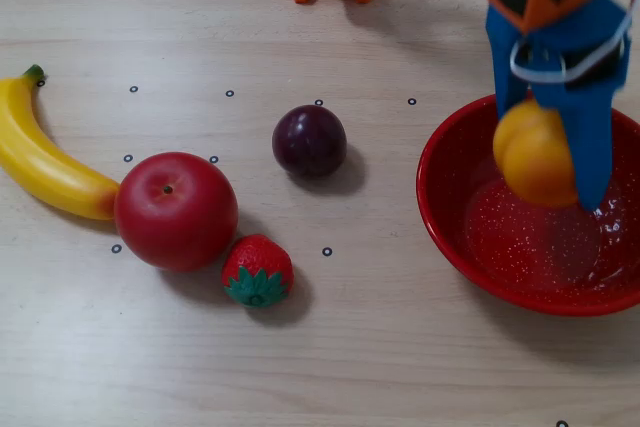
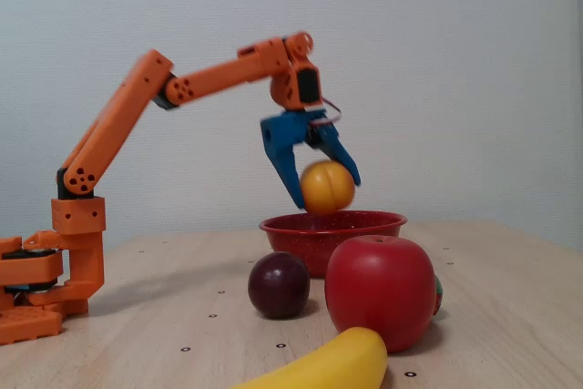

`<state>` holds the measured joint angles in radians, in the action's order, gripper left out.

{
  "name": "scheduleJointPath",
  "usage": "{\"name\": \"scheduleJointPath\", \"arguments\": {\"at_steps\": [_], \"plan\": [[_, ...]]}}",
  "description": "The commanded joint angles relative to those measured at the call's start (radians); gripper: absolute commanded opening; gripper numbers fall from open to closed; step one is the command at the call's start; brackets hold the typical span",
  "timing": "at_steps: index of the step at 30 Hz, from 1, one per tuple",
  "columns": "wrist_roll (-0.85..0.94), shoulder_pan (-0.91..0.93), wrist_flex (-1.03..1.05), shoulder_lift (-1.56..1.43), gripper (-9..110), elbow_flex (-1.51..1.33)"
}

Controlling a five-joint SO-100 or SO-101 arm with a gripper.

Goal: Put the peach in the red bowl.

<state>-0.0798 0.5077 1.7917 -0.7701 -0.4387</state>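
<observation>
Peach (image 1: 535, 152), crease roughly vertical, overhead view.

A banana (image 1: 45, 159) is laid touching a red apple (image 1: 176, 210); a strawberry (image 1: 257, 270) is set against the apple (lower right, overhead view), a plum (image 1: 310, 140) apart.

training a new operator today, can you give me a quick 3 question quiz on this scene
1. True or false: the peach already rests on the floor of the red bowl.
2. Which fruit touches the banana? A) plum B) apple C) strawberry
3. Fill in: the hand is shut on the ____.

Key
1. False: in the fixed view the peach hangs above the bowl's rim.
2. B: the apple; the plum stands apart, and the strawberry sits beside the apple.
3. peach
</observation>
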Motion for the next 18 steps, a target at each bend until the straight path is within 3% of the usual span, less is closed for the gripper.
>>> {"name": "scheduleJointPath", "arguments": {"at_steps": [1, 4, 5, 7, 9, 18], "plan": [[-0.032, -0.015, 0.046, -0.012, 0, 0.15], [-0.074, -0.02, 0.046, 0.054, 0, 0.198], [-0.092, -0.023, 0.046, 0.066, 6, 0.198], [-0.101, -0.031, 0.052, 0.072, 37, 0.199], [-0.123, -0.038, 0.054, 0.064, 54, 0.212], [-0.155, -0.04, 0.1, 0.002, 55, 0.321]]}}
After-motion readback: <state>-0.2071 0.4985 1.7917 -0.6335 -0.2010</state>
